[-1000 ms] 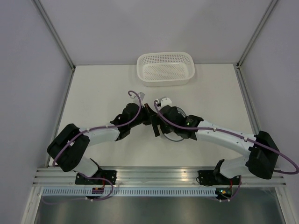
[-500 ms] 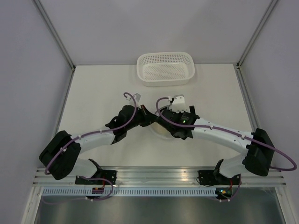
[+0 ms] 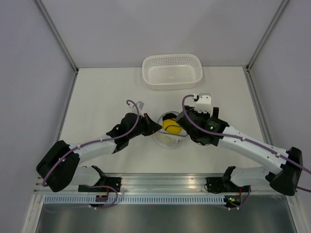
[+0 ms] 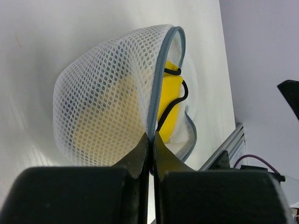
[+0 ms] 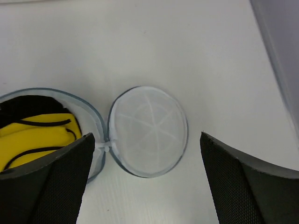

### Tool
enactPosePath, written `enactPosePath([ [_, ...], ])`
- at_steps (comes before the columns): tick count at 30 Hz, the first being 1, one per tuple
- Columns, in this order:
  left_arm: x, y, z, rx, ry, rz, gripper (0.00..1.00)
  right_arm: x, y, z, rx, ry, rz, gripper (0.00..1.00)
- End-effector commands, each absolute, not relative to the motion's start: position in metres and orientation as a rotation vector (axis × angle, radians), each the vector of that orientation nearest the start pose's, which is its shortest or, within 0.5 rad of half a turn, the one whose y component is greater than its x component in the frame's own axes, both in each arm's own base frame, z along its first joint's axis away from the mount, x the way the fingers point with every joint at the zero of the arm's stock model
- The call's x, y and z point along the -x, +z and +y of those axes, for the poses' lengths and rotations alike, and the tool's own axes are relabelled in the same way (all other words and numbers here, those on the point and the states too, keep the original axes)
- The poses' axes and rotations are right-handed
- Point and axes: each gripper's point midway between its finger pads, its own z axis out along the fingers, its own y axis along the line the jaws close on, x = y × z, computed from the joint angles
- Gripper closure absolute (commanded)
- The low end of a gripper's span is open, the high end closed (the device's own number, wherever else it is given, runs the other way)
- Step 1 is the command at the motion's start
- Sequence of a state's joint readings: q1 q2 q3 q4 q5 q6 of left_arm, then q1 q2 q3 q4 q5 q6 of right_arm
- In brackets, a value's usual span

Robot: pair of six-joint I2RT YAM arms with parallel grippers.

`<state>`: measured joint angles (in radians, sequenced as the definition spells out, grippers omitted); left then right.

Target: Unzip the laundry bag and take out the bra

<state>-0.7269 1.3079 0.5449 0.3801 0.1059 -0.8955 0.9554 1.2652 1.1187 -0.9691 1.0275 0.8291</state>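
Bra (image 5: 37, 135): yellow cups and black straps are lying exposed in the unzipped half of the pouch, at mid-table.
Laundry bag (image 4: 103, 102): is sitting open between the two grippers, its empty disc half lying flat beside the filled half and joined to it at the zipper rim (image 4: 161, 70).
Left gripper (image 4: 150, 140): fingers are pinching shut on the grey zipper rim of the filled half.
Right gripper (image 5: 145, 140): fingers are standing wide apart, holding nothing, hovering above the empty half.
Step in hand: judged to be the reach for the bra.
Technique: the right gripper should be shifting over the yellow cup and closing on padded fabric, not on a thin strap or the mesh, while the left is anchoring the rim.
Risk: a strap may be catching on the zipper, so the pouch may be lifting with the bra.
Table (image 3: 97, 97): is carrying the pouch; the perforated basket (image 3: 172, 71) is standing well apart at the far edge.
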Motion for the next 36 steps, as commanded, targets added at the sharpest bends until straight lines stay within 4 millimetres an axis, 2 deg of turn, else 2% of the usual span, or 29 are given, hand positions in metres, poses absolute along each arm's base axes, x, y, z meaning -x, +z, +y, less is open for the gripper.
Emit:
enactPosePath([
  [1,-0.251,0.129,-0.300,0.025,-1.150,2.121,0.98,-0.259,0.224,0.180,-0.009,0.039,2.058,0.02],
  [2,-0.250,0.126,-0.300,0.022,-1.148,2.129,0.98,-0.255,0.216,0.189,0.035,0.105,2.067,0.02],
  [3,-0.250,0.121,-0.300,0.022,-1.145,2.145,0.98,-0.256,0.227,0.206,0.036,0.235,2.028,0.03],
  [4,-0.249,0.119,-0.300,0.019,-1.146,2.153,0.98,-0.251,0.222,0.220,0.095,0.319,2.047,0.04],
  [8,-0.245,0.111,-0.299,0.029,-1.144,2.173,0.98,-0.251,0.188,0.238,0.170,0.312,2.126,0.07],
  [9,-0.245,0.112,-0.298,0.028,-1.149,2.165,0.98,-0.254,0.174,0.244,0.190,0.295,2.155,0.09],
  [13,-0.246,0.111,-0.295,0.038,-1.129,2.169,0.98,-0.255,0.148,0.263,0.250,0.346,2.184,0.16],
  [16,-0.245,0.111,-0.292,0.040,-1.108,2.174,0.98,-0.262,0.134,0.262,0.247,0.332,2.190,0.22],
  [20,-0.245,0.111,-0.287,0.039,-1.079,2.175,0.98,-0.274,0.125,0.253,0.237,0.293,2.202,0.22],
  [24,-0.245,0.108,-0.285,0.047,-1.066,2.180,0.98,-0.281,0.115,0.251,0.234,0.333,2.220,0.22],
  [26,-0.244,0.107,-0.285,0.044,-1.069,2.181,0.98,-0.281,0.103,0.252,0.246,0.350,2.243,0.22],
  [29,-0.245,0.106,-0.287,0.041,-1.073,2.186,0.98,-0.283,0.096,0.260,0.258,0.434,2.256,0.23],
  [33,-0.244,0.105,-0.286,0.039,-1.067,2.190,0.98,-0.282,0.092,0.261,0.265,0.464,2.263,0.24],
  [36,-0.244,0.103,-0.285,0.038,-1.063,2.192,0.98,-0.280,0.092,0.264,0.287,0.501,2.262,0.32],
])
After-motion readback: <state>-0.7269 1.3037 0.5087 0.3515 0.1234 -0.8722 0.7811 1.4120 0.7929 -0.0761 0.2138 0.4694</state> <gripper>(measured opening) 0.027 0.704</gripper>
